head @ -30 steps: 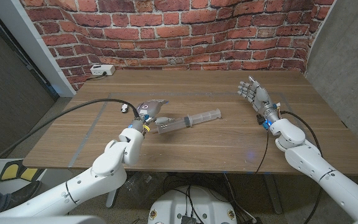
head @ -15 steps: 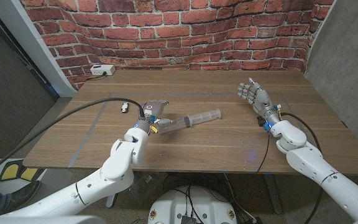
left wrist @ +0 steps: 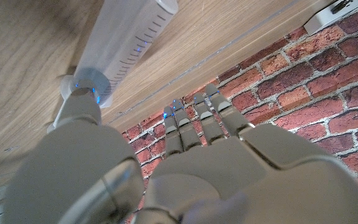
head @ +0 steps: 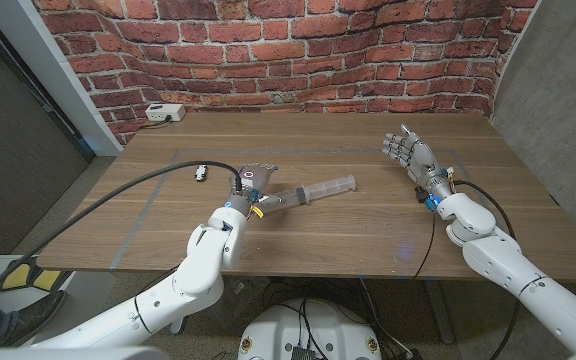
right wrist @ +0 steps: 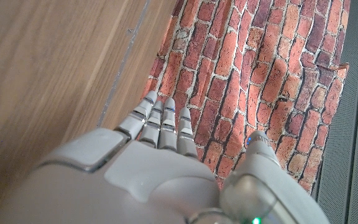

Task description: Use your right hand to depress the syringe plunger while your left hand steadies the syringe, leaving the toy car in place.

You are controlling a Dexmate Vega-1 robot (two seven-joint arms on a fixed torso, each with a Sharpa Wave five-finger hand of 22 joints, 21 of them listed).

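Syringe [head: 308, 191]: we see it lying on the bench [head: 368, 230], barrel end beside left hand [head: 252, 178].
Left hand: fingers extended, grasping nothing.
Right hand [head: 409, 152]: released, fingers spread, well apart from syringe.

A wide band of bare wooden table [head: 388, 215] separates the raised right hand [head: 409, 152], at the frame's right, from the clear syringe [head: 313, 189] lying near the center. The left hand [head: 252, 178] sits at the syringe's barrel end, closing off that side. To its left, a small toy car [head: 201, 172] and a black cable [head: 118, 190] cross the surface. A white power strip [head: 164, 113] lies at the upper left against the brick wall [head: 298, 50] bounding the table's far edge.
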